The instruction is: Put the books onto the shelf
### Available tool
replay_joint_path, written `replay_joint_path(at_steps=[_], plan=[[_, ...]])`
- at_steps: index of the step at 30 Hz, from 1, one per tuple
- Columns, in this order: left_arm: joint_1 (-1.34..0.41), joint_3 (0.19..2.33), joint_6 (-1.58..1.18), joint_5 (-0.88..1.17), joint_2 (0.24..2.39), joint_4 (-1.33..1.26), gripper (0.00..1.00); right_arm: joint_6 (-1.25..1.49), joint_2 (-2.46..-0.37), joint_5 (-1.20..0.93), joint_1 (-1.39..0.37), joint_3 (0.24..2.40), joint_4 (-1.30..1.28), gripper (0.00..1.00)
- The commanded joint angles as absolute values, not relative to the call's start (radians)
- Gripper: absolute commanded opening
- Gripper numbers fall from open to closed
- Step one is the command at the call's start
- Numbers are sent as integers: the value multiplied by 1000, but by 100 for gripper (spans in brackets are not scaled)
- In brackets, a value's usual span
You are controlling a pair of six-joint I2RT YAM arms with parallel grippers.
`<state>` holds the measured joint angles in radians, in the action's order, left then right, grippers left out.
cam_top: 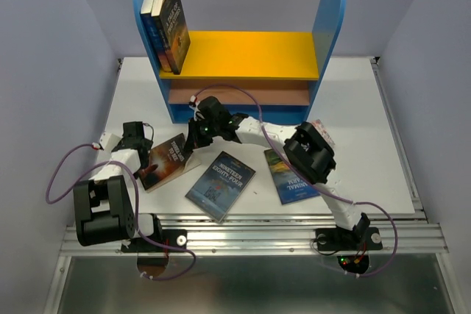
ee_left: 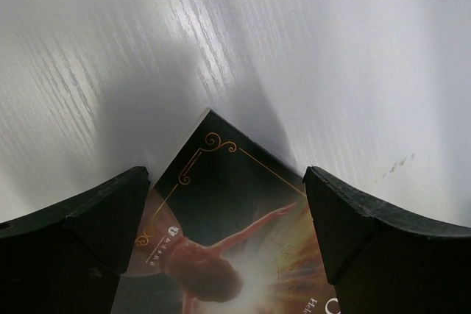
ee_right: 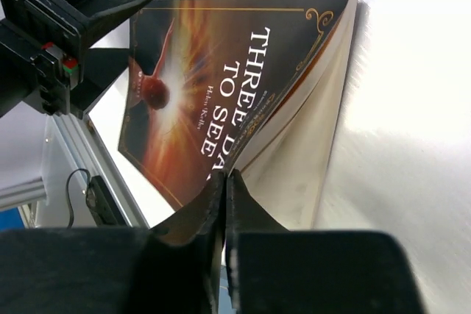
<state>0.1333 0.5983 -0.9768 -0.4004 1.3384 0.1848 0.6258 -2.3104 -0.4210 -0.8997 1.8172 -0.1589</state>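
A brown book (cam_top: 163, 163) titled "Three Days to See" lies on the white table left of centre. My right gripper (ee_right: 224, 178) is shut on the edge of its front cover, and the cover (ee_right: 199, 79) lifts off the pale pages. My left gripper (ee_left: 227, 182) stands open just over the book's far corner (ee_left: 221, 204), its fingers either side and apart from it. A dark blue book (cam_top: 221, 185) and a teal book (cam_top: 291, 178) lie flat nearer the front. Two books (cam_top: 168, 23) lean at the left end of the shelf's (cam_top: 329, 5) yellow board.
The shelf stands at the back of the table with its lower board (cam_top: 243, 93) showing. The right arm (cam_top: 309, 152) stretches across the table's middle and partly covers the teal book. A metal rail (cam_top: 250, 229) runs along the front edge. Grey walls close in both sides.
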Motion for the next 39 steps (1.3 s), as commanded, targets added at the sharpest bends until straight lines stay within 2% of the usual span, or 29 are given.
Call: replay_joint_path(at_steps=[1, 6, 9, 14, 19, 22, 30, 35, 39], plan=[[126, 529, -1034, -232, 1358, 225, 99, 660, -2358, -469, -930, 1878, -138, 1], [127, 526, -1028, -229, 1318, 229, 99, 655, -2372, -480, -930, 1879, -135, 1], [127, 544, -990, -195, 1289, 230, 99, 563, -2291, -381, -930, 1818, -109, 1], [121, 591, -839, -26, 1152, 172, 99, 251, -2041, -333, -930, 1442, 250, 1], [65, 578, -781, 113, 945, 132, 99, 37, -1867, -396, -930, 1290, 343, 1], [45, 581, -763, 193, 862, 132, 99, -47, -1728, -445, -930, 1125, 437, 1], [35, 693, -638, 241, 795, 252, 99, -181, -1490, -293, -930, 908, 442, 1], [32, 744, -568, 394, 730, 250, 99, -255, -1316, -164, -930, 799, 370, 1], [20, 710, -485, 572, 704, 149, 99, -282, -1212, -184, -930, 736, 350, 1]])
